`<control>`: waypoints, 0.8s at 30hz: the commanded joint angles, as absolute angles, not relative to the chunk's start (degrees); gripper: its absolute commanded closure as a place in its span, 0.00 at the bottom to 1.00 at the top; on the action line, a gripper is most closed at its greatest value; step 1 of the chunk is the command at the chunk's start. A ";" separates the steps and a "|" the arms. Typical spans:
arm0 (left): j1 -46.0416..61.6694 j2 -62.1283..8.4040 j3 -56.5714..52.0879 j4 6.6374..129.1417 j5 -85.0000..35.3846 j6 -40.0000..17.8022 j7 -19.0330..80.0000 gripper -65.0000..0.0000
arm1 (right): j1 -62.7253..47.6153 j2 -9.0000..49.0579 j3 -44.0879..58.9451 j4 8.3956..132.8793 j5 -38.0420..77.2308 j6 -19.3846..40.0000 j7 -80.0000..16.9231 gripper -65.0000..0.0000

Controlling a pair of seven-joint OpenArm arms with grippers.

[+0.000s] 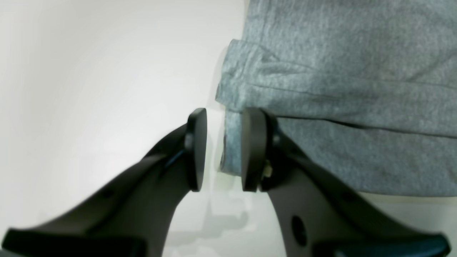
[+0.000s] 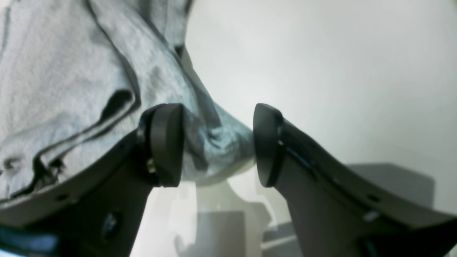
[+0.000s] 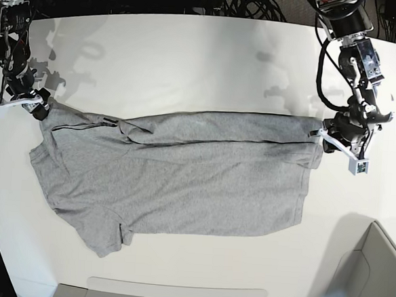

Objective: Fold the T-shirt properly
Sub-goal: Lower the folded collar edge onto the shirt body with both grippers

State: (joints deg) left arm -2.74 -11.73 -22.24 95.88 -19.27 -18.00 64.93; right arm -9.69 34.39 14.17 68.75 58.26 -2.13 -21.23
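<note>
Now the T-shirt (image 3: 182, 178) lies spread on the white table (image 3: 190, 59) (top edge folded over); the left gripper (image 1: 223, 150) straddles its corner, partly parted, and the right gripper (image 2: 217, 144) stands wide around bunched fabric.

Bench (image 3: 190, 59): white, smooth, matte-to-slightly-glossy top, rounded far corners. Lighting from overhead, bright and even; soft grey shadows fall on the surface along the far side. Beyond the far edge: dark floor area with a tangle of black cables (image 3: 252, 3). Near edge: a pale grey bin (image 3: 372, 276) at one corner, walls angled, and a flat grey tray rim (image 3: 174, 293) along the front. No walls or windows visible in any view.
</note>
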 commanded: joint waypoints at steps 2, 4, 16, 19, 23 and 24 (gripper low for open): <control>-3.74 -12.35 -22.37 97.01 -19.65 -18.07 64.13 0.72 | -8.13 35.74 13.93 68.88 56.40 -0.40 -20.26 0.52; -3.74 -12.09 -22.73 96.75 -19.74 -18.51 64.13 0.72 | -6.99 35.74 12.00 68.88 53.85 -0.40 -20.35 0.52; -4.00 -9.98 -23.16 88.75 -19.82 -23.34 63.78 0.62 | -4.79 34.51 11.12 68.79 52.00 -0.04 -25.27 0.52; -4.09 -9.98 -24.48 86.11 -19.82 -23.34 63.34 0.62 | -4.62 34.77 11.12 68.79 52.00 -0.04 -25.45 0.52; -4.18 -10.07 -26.86 83.03 -19.82 -23.43 61.41 0.62 | -4.62 34.86 10.77 68.79 52.00 -0.04 -25.54 0.52; -4.18 -10.15 -26.77 82.24 -19.82 -23.52 61.23 0.62 | -4.62 34.77 10.68 68.79 52.00 -0.04 -25.54 0.52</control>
State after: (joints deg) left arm -3.53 -9.87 -26.81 81.91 -20.10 -23.55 60.90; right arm -5.21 33.74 10.55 68.20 52.03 -0.38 -25.26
